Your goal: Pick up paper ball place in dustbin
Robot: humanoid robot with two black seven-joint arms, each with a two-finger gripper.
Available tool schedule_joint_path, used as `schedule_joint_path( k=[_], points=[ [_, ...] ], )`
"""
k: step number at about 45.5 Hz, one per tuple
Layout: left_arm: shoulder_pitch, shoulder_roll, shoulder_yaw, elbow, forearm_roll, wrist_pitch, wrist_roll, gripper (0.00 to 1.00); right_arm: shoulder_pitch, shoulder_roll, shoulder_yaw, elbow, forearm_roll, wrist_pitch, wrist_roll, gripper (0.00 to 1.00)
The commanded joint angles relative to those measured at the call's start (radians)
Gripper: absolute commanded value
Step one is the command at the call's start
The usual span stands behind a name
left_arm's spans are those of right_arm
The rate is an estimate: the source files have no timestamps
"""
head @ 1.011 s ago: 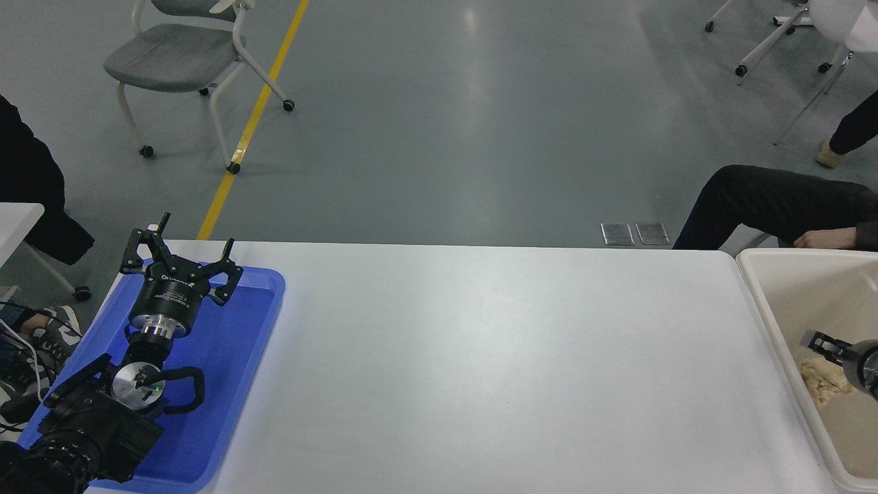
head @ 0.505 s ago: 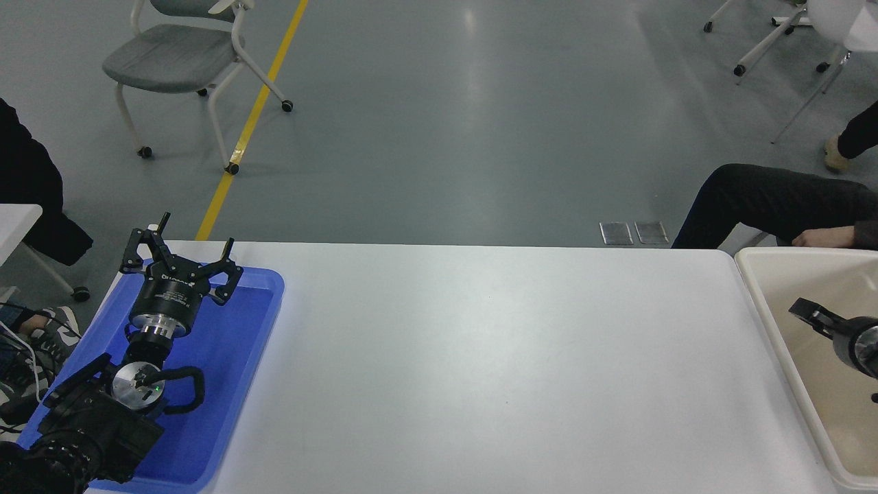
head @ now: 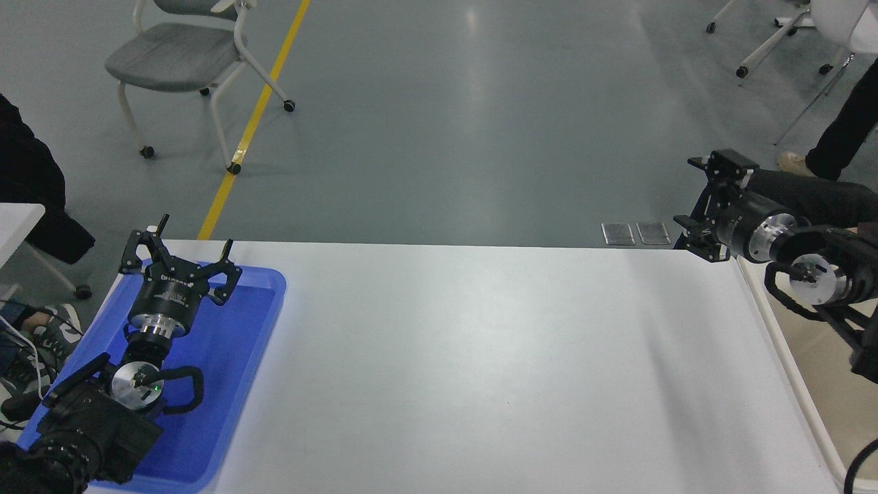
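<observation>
The dustbin (head: pixel 786 363) stands at the table's right edge; only its cream rim and part of its beige inside show, the rest is covered by my right arm. The paper ball is not in view. My right gripper (head: pixel 688 193) is open and empty, raised above the table's far right corner, to the left of the bin and pointing left. My left gripper (head: pixel 196 232) is open and empty, parked over the blue tray (head: pixel 236 343) at the lower left.
A person's dark legs (head: pixel 845 127) stand behind my right arm at the far right. Another person in black (head: pixel 27 185) is at the left edge. A grey wheeled chair (head: pixel 182 55) stands on the floor beyond the white table (head: pixel 480 357).
One second ago my right gripper was down inside the bin beside the paper ball. It has since risen and swung left out of the bin, empty. The ball no longer shows.
</observation>
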Motion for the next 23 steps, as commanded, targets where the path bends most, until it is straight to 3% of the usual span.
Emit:
schedule_joint_path(
  k=[1,11,23],
  points=[
    [0.0,0.0,0.0,0.002,0.0,0.0,0.0,1.0,-0.06,0.154,0.179,0.046,0.202,0.025,0.0,1.0],
    [-0.001,-0.002,0.0,0.002,0.0,0.0,0.0,1.0,-0.147,0.268,0.28,0.042,0.203,0.059,0.002,1.0],
    [-0.001,-0.003,0.0,0.002,0.0,0.0,0.0,1.0,-0.265,0.271,0.295,0.005,0.202,0.224,0.002,1.0]
  ],
)
